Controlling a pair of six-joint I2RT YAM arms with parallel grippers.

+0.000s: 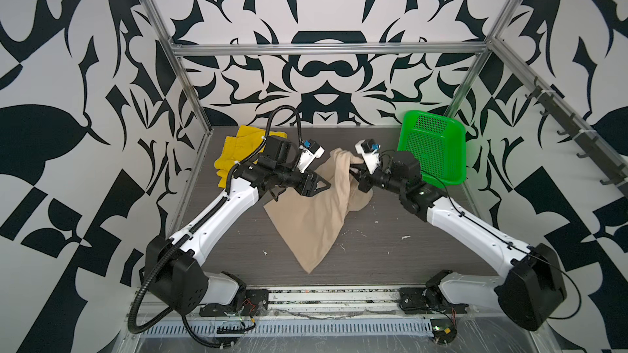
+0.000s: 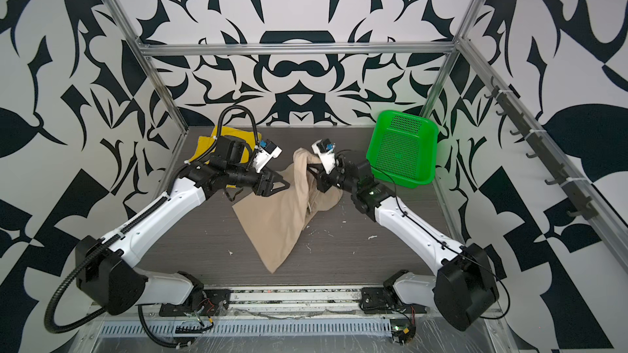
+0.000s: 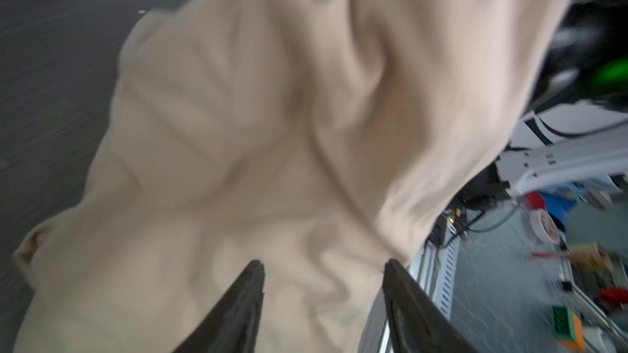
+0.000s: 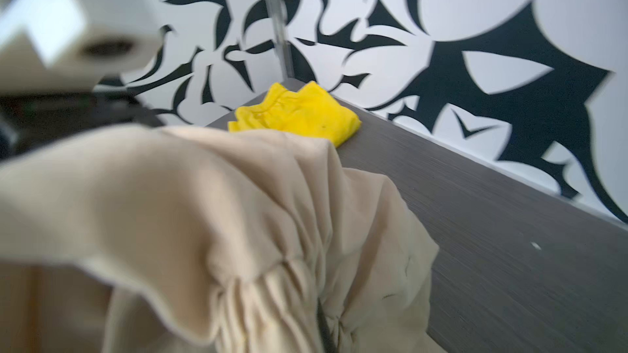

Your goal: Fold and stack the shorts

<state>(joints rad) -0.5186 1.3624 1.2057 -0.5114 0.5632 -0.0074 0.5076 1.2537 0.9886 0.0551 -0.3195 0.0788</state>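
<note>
We see the table (image 1: 390,259), dark and wood-grained, its front edge in plain view between the arms' bases. The beige shorts (image 1: 312,219) lie across its middle in both top views. One corner points toward the front, and the far end rises in a bunched fold to the right gripper (image 1: 354,168). The basket (image 1: 433,146) stands tilted in the far right corner, apart from the cloth, its near rim partly covered by the right arm. The yellow shorts (image 1: 234,154) sit in the far left corner, about half hidden behind the left arm. The right wrist view shows more of the yellow shorts (image 4: 299,113), though softly and with the near edge cut off by beige cloth. The left gripper (image 1: 324,185) hangs over the left edge of the beige shorts with its jaws spread and nothing between them. Blur in the left wrist view keeps us from telling whether the tips touch the cloth. The right gripper is clamped on the gathered waistband, its fingers almost wholly buried in the folds.
</note>
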